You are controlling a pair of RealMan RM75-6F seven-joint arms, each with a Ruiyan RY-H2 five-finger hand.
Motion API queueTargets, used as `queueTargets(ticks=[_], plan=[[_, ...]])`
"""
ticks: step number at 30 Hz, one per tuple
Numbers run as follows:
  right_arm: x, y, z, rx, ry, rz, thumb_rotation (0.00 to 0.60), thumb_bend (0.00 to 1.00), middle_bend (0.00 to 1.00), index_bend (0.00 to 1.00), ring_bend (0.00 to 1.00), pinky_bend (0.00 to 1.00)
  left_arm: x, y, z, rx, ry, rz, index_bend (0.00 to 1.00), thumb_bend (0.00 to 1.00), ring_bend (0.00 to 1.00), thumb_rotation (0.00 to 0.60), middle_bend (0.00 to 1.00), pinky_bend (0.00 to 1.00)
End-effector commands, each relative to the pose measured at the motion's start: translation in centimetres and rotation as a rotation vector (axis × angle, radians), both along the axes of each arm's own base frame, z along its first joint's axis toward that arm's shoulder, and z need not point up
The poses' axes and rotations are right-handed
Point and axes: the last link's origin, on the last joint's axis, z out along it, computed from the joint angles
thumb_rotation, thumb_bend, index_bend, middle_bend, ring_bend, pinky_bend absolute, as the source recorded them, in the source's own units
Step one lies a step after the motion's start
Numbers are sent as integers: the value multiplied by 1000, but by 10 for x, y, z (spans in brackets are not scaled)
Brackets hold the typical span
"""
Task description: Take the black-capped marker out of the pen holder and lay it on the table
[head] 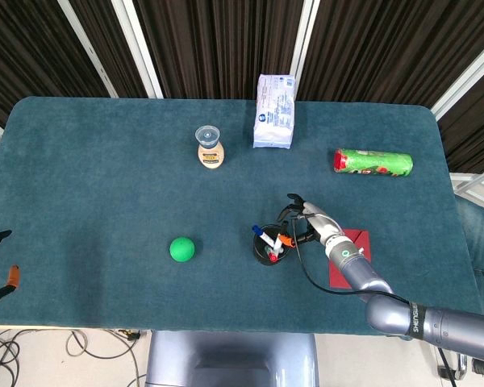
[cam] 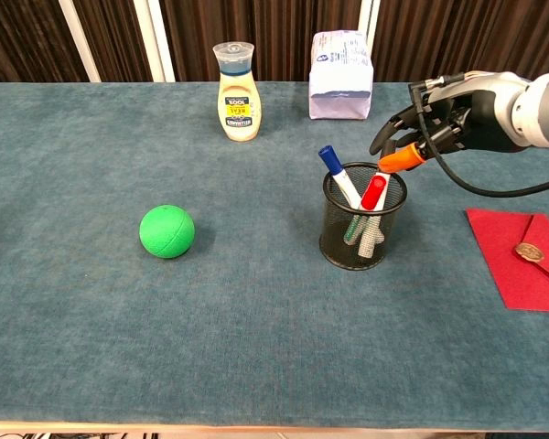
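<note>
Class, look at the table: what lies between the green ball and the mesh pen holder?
Nothing: between the green ball and the pen holder only bare teal tablecloth shows, plainly in the chest view and again in the head view.

Green ball [cam: 167, 231]; red envelope [cam: 523, 257]; teal tablecloth [cam: 119, 329].
</note>
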Motion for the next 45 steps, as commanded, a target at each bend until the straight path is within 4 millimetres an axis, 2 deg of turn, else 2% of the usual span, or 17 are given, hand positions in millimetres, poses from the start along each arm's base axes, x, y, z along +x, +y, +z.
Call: queueTargets(ticks=[1, 8, 22, 28, 45], plan=[[-2, -2, -1, -5, 17, 1, 600, 357, 0, 439, 0, 162, 0, 0, 0, 0, 0, 0, 150, 457, 80, 600, 25, 49], [-7, -2, -1, -10, 37, -8, 600, 357, 0, 468, 0, 162, 0, 0, 0, -1, -1, -2, 151, 457, 80, 600, 25, 49], [-3, -4, -5, -5, 26, -6, 600, 359, 0, 494, 0, 162, 0, 0, 0, -2, -1, 2, 152, 457, 80, 600, 25, 49], [-2, -6, -7, -6, 26, -7, 600, 394, 0, 518, 0, 162, 0, 0, 0, -1, -1, 3, 152, 457, 80, 600, 25, 49], [0, -5, -2, -10, 24, -4, 600, 403, 0, 573, 0, 162, -1, 0, 1, 1, -2, 4, 152, 457, 80, 600, 25, 49]])
